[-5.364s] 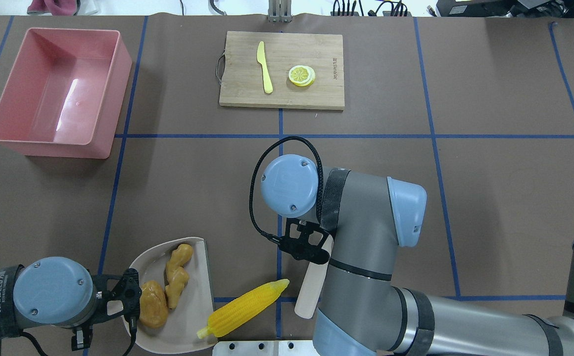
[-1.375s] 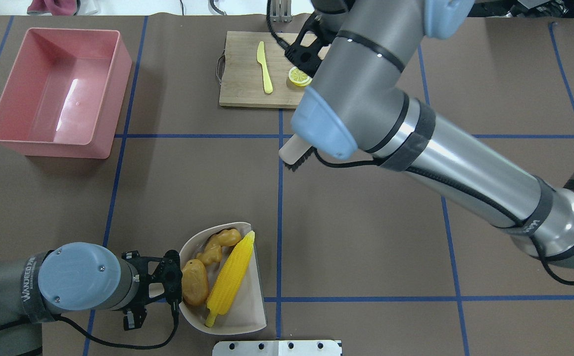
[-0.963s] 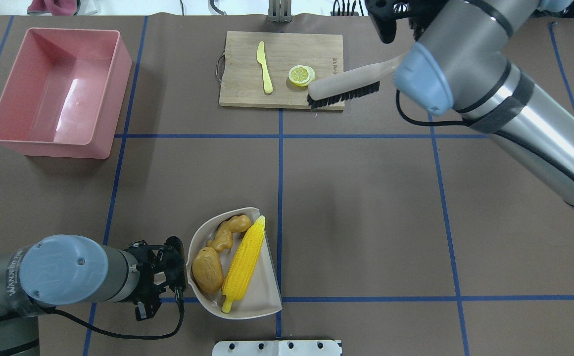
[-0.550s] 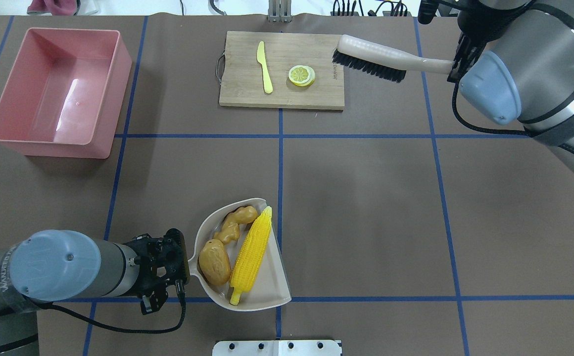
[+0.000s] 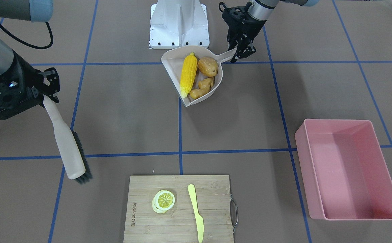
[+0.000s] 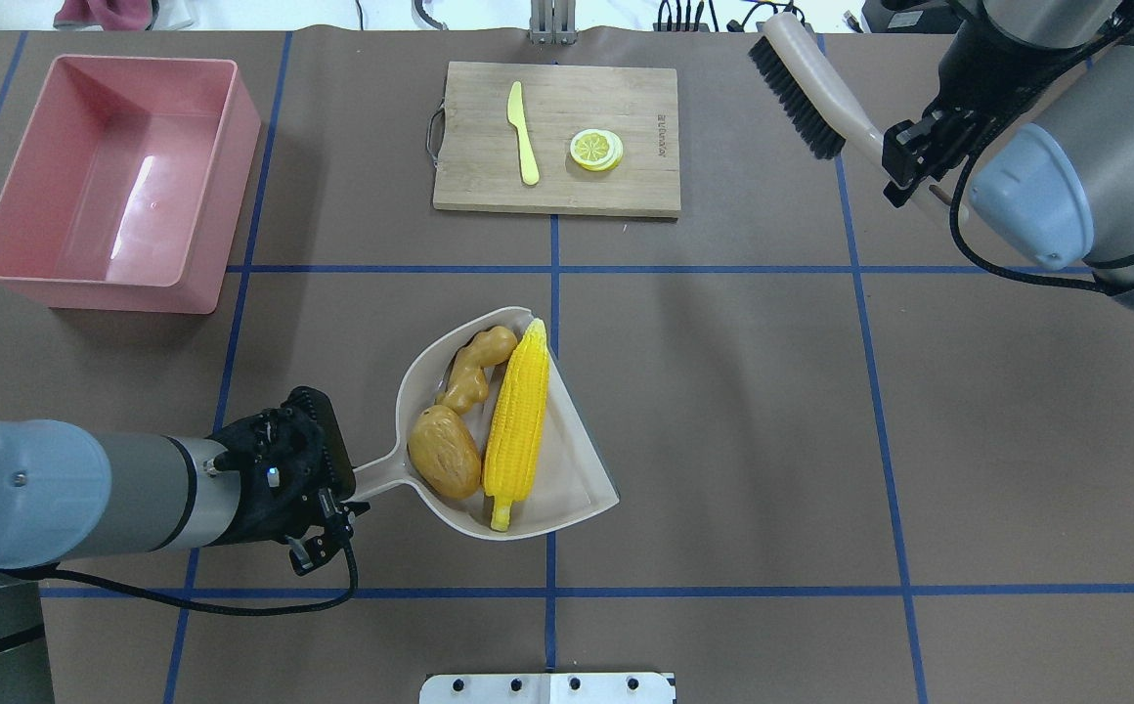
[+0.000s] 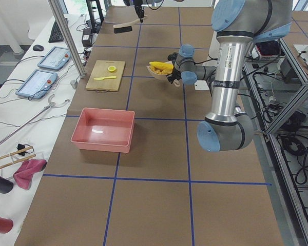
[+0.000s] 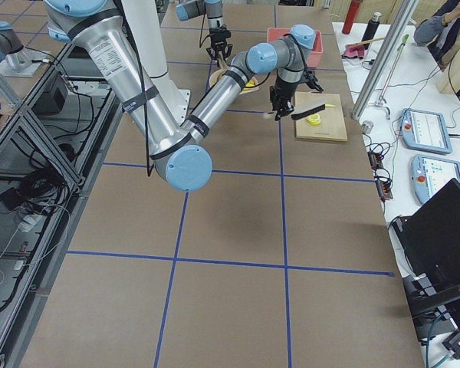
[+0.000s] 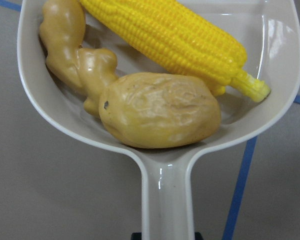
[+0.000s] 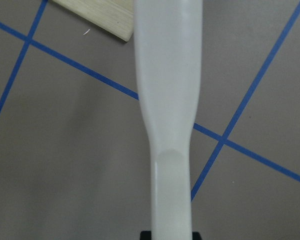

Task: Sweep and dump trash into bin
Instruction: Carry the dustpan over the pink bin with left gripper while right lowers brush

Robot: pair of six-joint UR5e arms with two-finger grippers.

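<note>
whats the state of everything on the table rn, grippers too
dustpan: held by its handle, loaded
corn cob: lying in the dustpan
potato: in the dustpan, at the handle end
ginger root: in the dustpan, beside the corn cob
bin: upright, empty
brush: held by its handle
left gripper: shut on the dustpan handle
right gripper: shut on the brush handle
knife: flat on the cutting board
lemon slice: on the cutting board

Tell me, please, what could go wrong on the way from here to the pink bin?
The corn cob lies right along the dustpan's open edge, so a tilt might roll it out before the bin. The left gripper holds only the thin handle end, so the load of corn, potato and ginger root might twist the pan in its grip.
</note>
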